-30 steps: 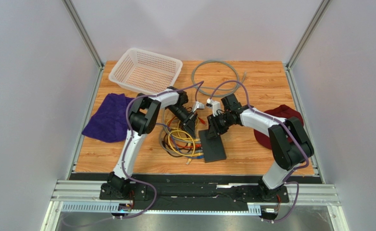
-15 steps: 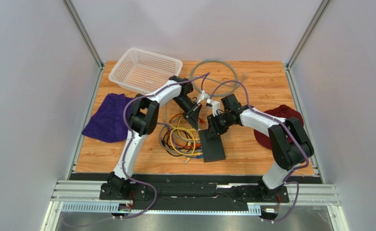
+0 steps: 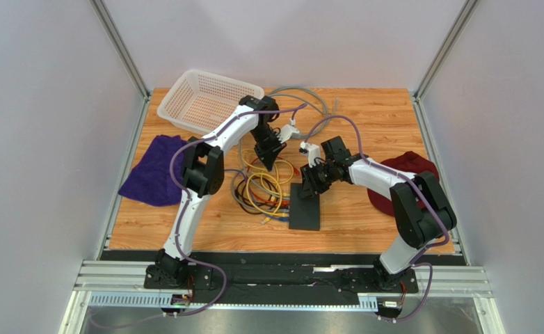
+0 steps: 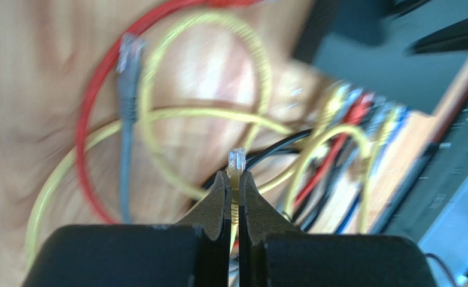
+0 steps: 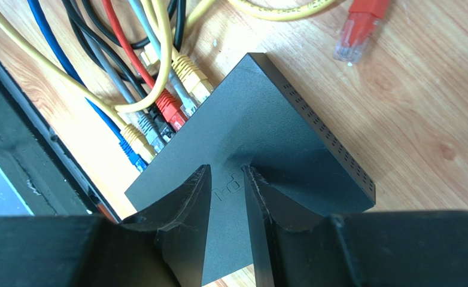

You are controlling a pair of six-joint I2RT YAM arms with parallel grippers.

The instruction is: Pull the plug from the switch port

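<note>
The switch is a flat black box lying on the wooden table, with several coloured plugs in sockets along its left edge. My left gripper is shut on a yellow cable's clear plug and holds it free in the air, away from the switch. My right gripper rests tip-down on the switch top. Its jaws stand a little apart with nothing between them.
A tangle of yellow, red, black and blue cables lies left of the switch. A loose red plug and a loose grey plug lie on the wood. There is a white basket, a grey cable coil, a purple cloth and a dark red cloth.
My left gripper has moved toward the far side, carrying the yellow plug away from the switch. The switch has turned to lie straighter under my right gripper.
</note>
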